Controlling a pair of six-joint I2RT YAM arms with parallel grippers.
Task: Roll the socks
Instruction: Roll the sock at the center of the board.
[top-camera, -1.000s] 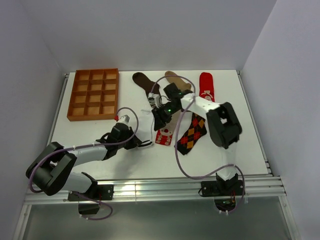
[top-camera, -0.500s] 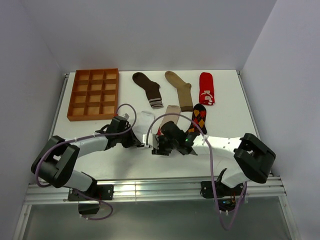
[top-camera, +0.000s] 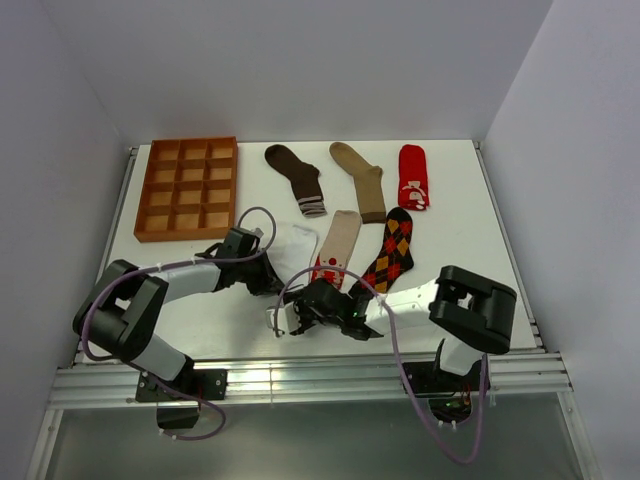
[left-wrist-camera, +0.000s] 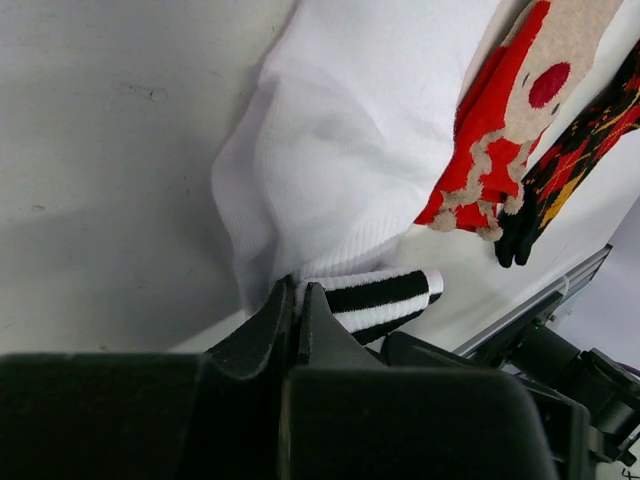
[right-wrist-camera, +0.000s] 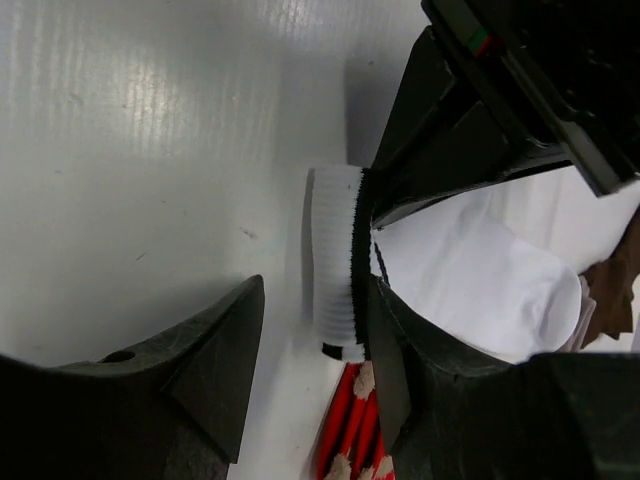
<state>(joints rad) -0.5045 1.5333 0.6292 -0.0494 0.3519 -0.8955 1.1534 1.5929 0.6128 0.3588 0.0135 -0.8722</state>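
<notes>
Your left gripper (left-wrist-camera: 297, 292) is pinched shut on the striped cuff of the white sock (left-wrist-camera: 340, 150), which lies beside the beige red-toed sock (top-camera: 340, 235). Your right gripper (right-wrist-camera: 312, 300) stands spread around that cuff. No sock is rolled yet: all six remain.

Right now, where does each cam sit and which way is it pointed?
Top external: above and behind the arm bases, looking down at the table; both arms show, plus the gridded tray.
Left wrist: on the left arm, looking along its shut left hand, which pinches the white black-striped sock.
Right wrist: on the right arm, looking through its open right hand at that sock's striped cuff, held by the left hand.
Shared: both wrist views show the striped cuff and the beige red-toed sock.
</notes>
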